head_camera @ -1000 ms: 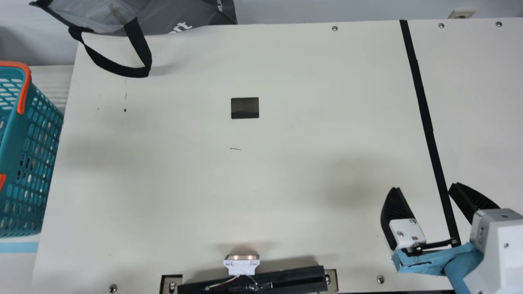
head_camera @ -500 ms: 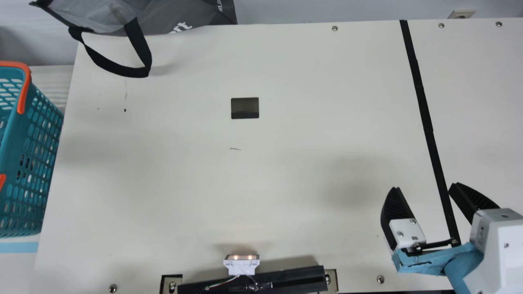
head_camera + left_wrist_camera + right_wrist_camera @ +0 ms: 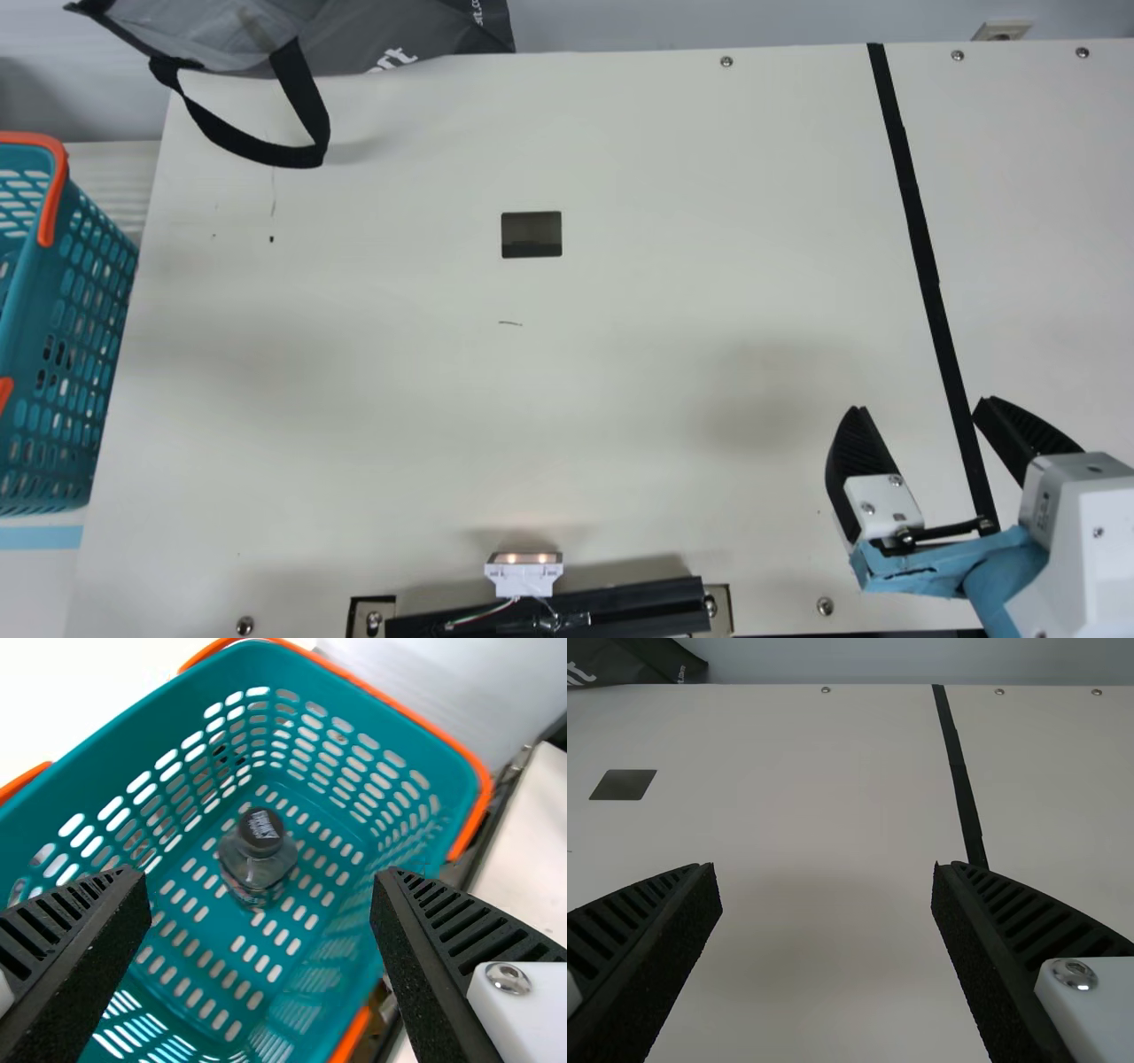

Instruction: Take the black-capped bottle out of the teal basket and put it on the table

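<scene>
In the main view nothing has visibly shifted: the basket (image 3: 53, 337) remains beside the counter (image 3: 532, 399), and your right fingers (image 3: 859, 452) stay wide apart and empty, well away from it. Your left fingers (image 3: 97, 948), also spread wide and holding nothing, point down into the basket, where the bottle (image 3: 257, 855) stands, so your grasp probably comes next, before any lift.
</scene>
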`<state>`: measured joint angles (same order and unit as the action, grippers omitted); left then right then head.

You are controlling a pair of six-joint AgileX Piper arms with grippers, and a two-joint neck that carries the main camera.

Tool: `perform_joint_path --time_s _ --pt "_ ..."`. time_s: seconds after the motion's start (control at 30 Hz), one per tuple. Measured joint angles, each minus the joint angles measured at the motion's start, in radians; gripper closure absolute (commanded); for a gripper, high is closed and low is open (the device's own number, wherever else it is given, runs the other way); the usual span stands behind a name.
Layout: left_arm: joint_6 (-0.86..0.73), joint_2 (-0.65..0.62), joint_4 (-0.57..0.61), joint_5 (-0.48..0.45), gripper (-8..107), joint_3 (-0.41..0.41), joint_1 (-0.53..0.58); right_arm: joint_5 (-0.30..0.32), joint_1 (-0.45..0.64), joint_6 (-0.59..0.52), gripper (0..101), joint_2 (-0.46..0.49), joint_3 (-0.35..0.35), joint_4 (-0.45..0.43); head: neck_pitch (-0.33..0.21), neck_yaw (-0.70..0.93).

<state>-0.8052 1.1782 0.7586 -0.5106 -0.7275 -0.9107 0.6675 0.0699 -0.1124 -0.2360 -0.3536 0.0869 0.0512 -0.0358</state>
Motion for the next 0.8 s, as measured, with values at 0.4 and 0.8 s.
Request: perform_joint_path --time_s 0.4,0.8 --pt "0.032 0.126 -0.057 0.028 -8 -0.057 -0.024 0.000 0.000 0.000 10 0.000 0.000 0.000 0.000 0.000" --pt "0.079 0.200 -0.123 -0.006 -8 -0.120 0.020 0.000 0.000 0.000 10 0.000 0.000 0.000 0.000 0.000"
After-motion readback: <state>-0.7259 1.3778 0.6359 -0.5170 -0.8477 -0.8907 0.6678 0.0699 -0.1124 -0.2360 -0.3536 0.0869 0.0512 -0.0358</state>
